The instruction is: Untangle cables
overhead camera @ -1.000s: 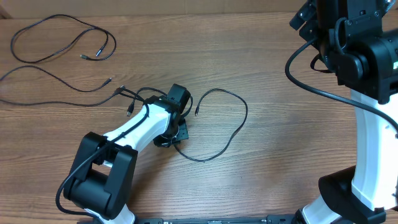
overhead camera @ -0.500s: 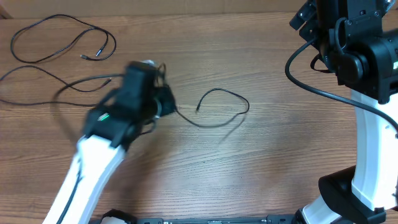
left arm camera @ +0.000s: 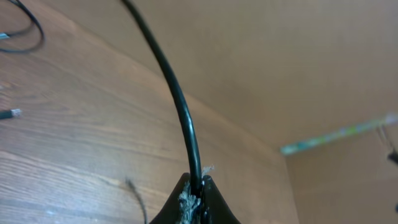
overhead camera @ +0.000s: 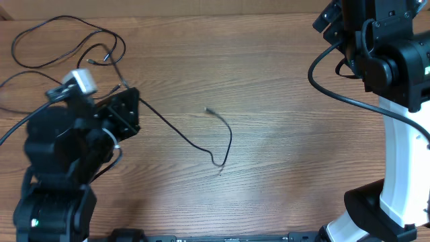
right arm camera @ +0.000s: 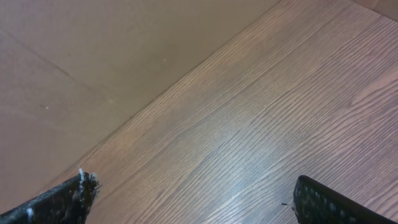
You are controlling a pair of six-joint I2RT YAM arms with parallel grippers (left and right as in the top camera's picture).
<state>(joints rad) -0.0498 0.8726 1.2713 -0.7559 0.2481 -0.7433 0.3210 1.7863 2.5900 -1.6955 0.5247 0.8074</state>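
My left gripper [overhead camera: 129, 109] is raised over the left of the table, shut on a thin black cable [overhead camera: 183, 138]. In the left wrist view the jaws [left arm camera: 198, 198] pinch that cable [left arm camera: 180, 106], which rises away from them. From the gripper the cable slants down to the table's middle, then hooks up to its plug tip [overhead camera: 207, 109]. More cables [overhead camera: 64, 18] lie looped at the far left corner, partly hidden behind my left arm. My right gripper [right arm camera: 193, 196] hangs open above bare wood, with nothing between its fingers [right arm camera: 78, 190].
The right arm [overhead camera: 393, 60] stands tall along the right edge with its own thick black wiring. A brown wall borders the table's far side. A loose plug end [left arm camera: 9, 114] lies on the wood at the left.
My left arm has swung from the table's middle to the left and risen, dragging the held cable. Its wide loop has pulled out into a slanted line. The right arm has not moved.
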